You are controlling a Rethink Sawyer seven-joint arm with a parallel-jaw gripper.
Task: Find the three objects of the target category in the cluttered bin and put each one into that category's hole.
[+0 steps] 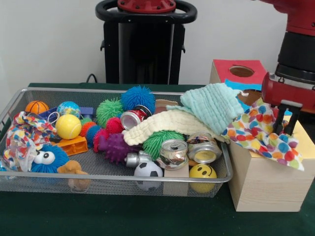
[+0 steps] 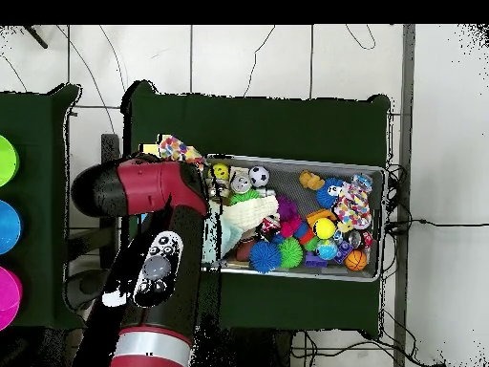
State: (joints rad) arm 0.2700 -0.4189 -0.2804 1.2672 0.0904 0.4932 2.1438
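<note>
Now, claw (image 1: pixel 284 118): black fingers pinch a dotted cloth (image 1: pixel 261 132) over the yellow box (image 1: pixel 263 184), at the right of the front view.
Held cloth: it drapes across the box top and down its front edge, touching the bin's right end.
Hole: cannot tell; the cloth and arm cover the yellow box's top.
Bin (image 1: pixel 123 180): wire mesh basket on the green counter (image 1: pixel 98 216), just beside the yellow box.
Second dotted cloth (image 1: pixel 22 135): crumpled at the bin's left end, above a blue googly-eyed toy (image 1: pixel 47 158).
Third cloth: cannot tell.
Mint cloth (image 1: pixel 211 105): lies over a cream cloth (image 1: pixel 167 125) at the bin's right.
Other boxes: a red box (image 1: pixel 236 71) behind, a blue one mostly hidden.
Overhead: red arm (image 2: pixel 143 191) covers the boxes; dotted cloth edge (image 2: pixel 177 148) shows beside it.
</note>
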